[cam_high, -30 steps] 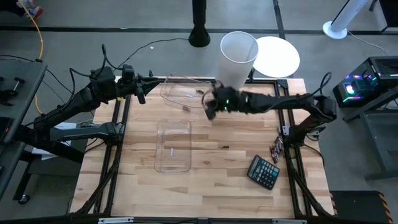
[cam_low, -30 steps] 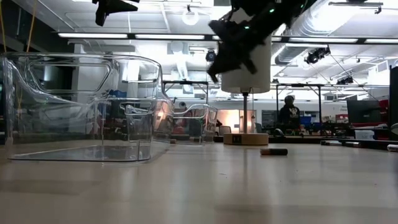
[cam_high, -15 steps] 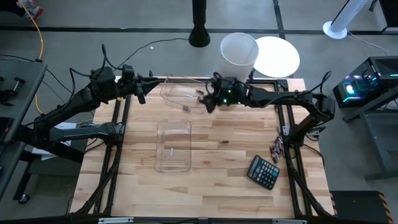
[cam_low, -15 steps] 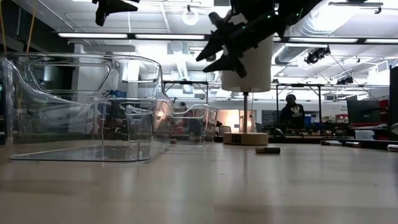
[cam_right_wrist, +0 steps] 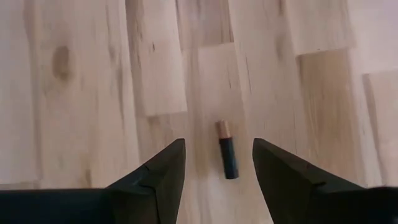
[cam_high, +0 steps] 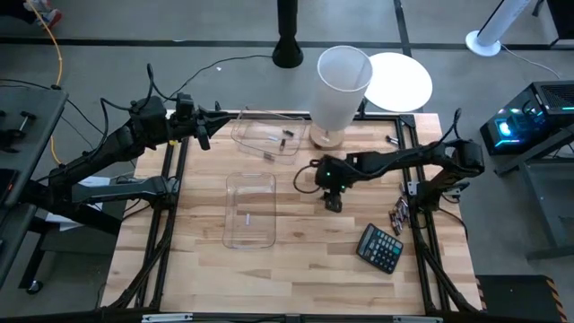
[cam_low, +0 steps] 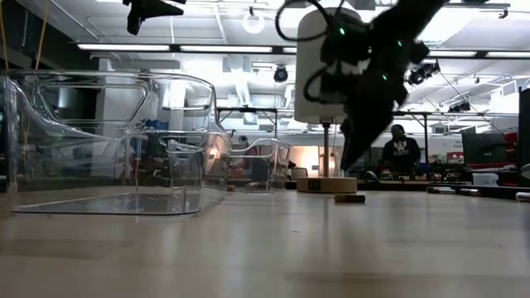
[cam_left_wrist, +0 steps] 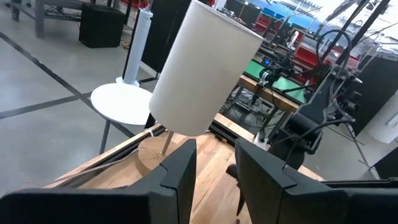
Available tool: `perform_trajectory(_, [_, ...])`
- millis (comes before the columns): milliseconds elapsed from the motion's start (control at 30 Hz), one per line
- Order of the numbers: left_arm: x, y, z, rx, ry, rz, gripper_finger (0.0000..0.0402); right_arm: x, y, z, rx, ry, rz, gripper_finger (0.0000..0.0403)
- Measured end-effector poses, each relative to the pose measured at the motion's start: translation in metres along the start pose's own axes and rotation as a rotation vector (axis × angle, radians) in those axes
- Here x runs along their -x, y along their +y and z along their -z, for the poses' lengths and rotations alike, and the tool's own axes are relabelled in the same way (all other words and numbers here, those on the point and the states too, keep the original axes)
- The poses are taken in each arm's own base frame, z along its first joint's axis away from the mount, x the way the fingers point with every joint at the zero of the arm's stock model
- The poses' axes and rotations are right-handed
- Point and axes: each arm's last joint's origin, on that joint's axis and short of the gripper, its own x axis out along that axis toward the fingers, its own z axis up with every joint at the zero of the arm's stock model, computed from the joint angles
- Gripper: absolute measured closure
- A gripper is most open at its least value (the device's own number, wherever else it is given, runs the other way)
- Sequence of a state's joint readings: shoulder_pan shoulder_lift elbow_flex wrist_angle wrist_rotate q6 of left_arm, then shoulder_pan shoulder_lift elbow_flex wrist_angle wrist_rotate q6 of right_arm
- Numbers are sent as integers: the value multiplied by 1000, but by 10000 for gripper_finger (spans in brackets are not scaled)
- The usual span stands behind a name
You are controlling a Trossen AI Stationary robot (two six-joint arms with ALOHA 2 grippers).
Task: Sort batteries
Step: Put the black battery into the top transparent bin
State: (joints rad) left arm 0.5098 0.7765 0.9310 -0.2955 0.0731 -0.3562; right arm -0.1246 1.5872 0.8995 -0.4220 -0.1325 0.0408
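Note:
A dark battery with a copper end lies on its side on the wood mid-table, also seen in the low view. My right gripper hangs open above it, fingers pointing down on either side and clear of it. My left gripper waits open, high over the table's far left. The far clear bin holds batteries. The near clear bin holds one. More batteries lie in a cluster at the right edge.
A white lamp on a round wooden base stands at the far edge, just beyond my right arm. A black calculator lies near the right front. One more battery lies at the far right. Bare wood lies between the near bin and the calculator.
My right gripper opened above the far bin's right end. It then swung toward the near edge and came down over the loose battery mid-table, with its fingers now pointing down. The loose battery has shifted a little toward the far edge.

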Motion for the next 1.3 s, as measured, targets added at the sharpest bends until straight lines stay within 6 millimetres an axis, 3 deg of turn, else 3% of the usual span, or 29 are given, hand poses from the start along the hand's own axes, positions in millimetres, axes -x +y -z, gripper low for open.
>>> perform_trajectory(200, [-1, 0, 1, 6, 6, -2, 296, -14, -3, 9, 87, -1, 6, 220])
perform_trajectory(467, [-9, 2, 3, 12, 29, -11, 296, -51, -11, 10, 86, 47, 99, 225])
perform_trajectory(567, [-11, 2, 4, 12, 37, -13, 296, -56, -12, 5, 33, 70, 107, 264])
perform_trajectory(633, [-13, 3, 4, 13, 43, -16, 296, -56, -11, 1, 16, 69, 114, 325])
perform_trajectory(700, [-13, 3, 5, 13, 45, -16, 296, -50, -10, -9, 12, 49, 108, 379])
perform_trajectory(800, [-14, 3, 5, 13, 47, -17, 296, -38, -7, -39, 27, -65, 103, 380])
perform_trajectory(933, [-14, 3, 5, 12, 49, -17, 296, -5, -8, -91, 75, -289, 114, 395])
perform_trajectory(1067, [-14, 3, 6, -2, 55, -21, 296, 24, -16, -128, 60, -492, 233, 381])
perform_trajectory(1167, [-14, 3, 5, -12, 55, -21, 296, 42, -30, -140, -14, -556, 324, 365])
perform_trajectory(1300, [-14, 3, 5, -31, 54, -20, 296, 45, -56, -136, -143, -535, 396, 336])
